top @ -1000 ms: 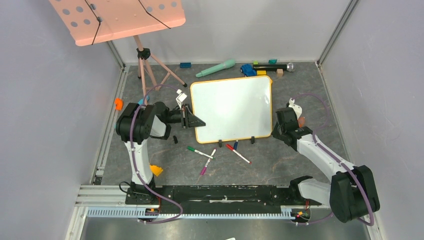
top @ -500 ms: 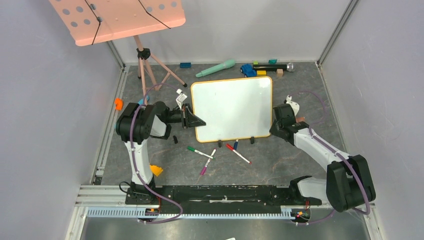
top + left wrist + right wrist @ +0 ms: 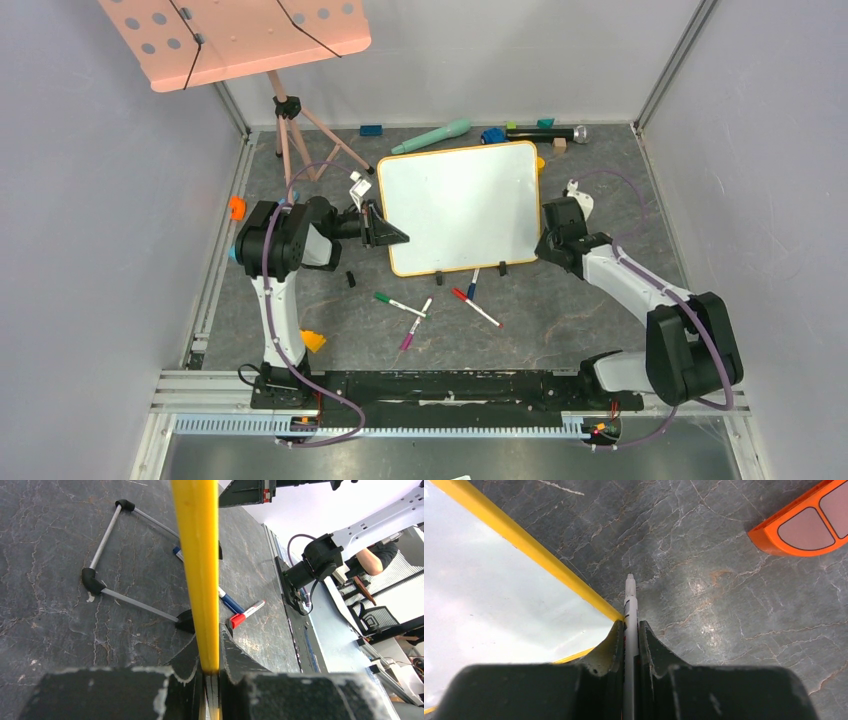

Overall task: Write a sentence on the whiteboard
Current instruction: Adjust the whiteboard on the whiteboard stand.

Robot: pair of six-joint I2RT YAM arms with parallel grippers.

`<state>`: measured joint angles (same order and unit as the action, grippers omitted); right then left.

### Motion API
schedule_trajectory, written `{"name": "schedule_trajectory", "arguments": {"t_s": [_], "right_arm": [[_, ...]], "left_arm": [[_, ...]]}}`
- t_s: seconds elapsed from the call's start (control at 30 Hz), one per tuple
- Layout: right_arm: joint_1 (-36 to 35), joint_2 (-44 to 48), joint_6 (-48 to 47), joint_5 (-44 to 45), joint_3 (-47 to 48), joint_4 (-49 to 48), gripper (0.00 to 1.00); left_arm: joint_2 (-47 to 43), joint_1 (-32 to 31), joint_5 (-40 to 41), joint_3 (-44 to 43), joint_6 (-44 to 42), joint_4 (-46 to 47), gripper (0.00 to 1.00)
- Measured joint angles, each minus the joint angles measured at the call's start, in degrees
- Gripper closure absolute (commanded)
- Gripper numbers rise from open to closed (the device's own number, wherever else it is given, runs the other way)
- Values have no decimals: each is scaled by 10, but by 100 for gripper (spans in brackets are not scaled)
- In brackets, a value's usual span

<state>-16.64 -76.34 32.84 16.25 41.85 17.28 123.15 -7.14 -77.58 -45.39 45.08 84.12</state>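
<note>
Mid-table, slightly skewed, sits the whiteboard (image 3: 460, 205), its far edge near the toys by the back wall. On its left side the left gripper (image 3: 386, 229) is closed narrow on the yellow rim, which runs straight between the fingers in the wrist view. At the board's right edge the right gripper (image 3: 549, 236) pinches a white marker (image 3: 629, 605), tip over bare table just right of the rim. Near of the board lie a green marker (image 3: 398, 303) and a red marker (image 3: 476, 307).
</note>
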Motion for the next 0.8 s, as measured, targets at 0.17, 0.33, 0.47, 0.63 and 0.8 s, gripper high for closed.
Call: {"name": "schedule_trajectory", "arguments": {"t_s": [0.17,0.33,0.47,0.63,0.8], "right_arm": [[0,6,-5,2,2,6,100],[0,75,-14,7,-14,8,100],[0,143,-22,16,-28,16,100],[0,189,-33,21,-40,34,100],[0,211,-48,22,-53,45,100]], "left_arm": [[6,1,-6,-6,1,0,98],[25,6,-23,-25,10,3,98],[22,7,-14,-13,9,6,98],[18,13,-1,7,7,15,98],[19,13,-6,-1,17,15,98]]}}
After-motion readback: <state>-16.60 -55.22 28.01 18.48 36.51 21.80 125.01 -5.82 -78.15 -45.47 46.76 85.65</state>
